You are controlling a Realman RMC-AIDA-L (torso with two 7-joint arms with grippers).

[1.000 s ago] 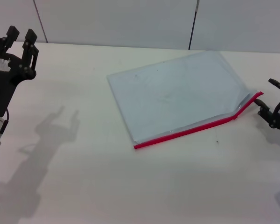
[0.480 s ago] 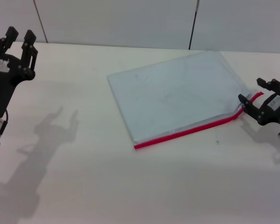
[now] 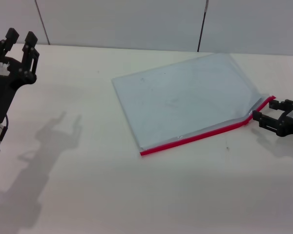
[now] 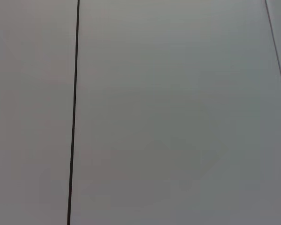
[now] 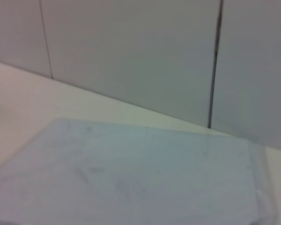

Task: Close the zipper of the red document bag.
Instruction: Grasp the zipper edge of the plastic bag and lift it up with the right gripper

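Observation:
The document bag (image 3: 185, 100) lies flat on the white table, a translucent pale blue-grey pouch; it also fills the lower part of the right wrist view (image 5: 131, 178). Its zipper (image 3: 195, 137) is a thin bright red strip along the near long edge, kinked upward near the right corner. My right gripper (image 3: 265, 110) is low over the table at that right corner, open, its fingers pointing left and straddling the red strip's end without visibly gripping it. My left gripper (image 3: 20, 38) is raised at the far left, open and holding nothing.
The white table (image 3: 88, 185) extends bare in front and to the left of the bag. Grey wall panels (image 3: 136, 22) with a dark seam stand behind the table's far edge. The left wrist view shows only wall (image 4: 178, 112).
My right gripper moved in leftward from the right edge to the bag's right corner, then dropped lower toward the table. The bag and the left arm stayed still.

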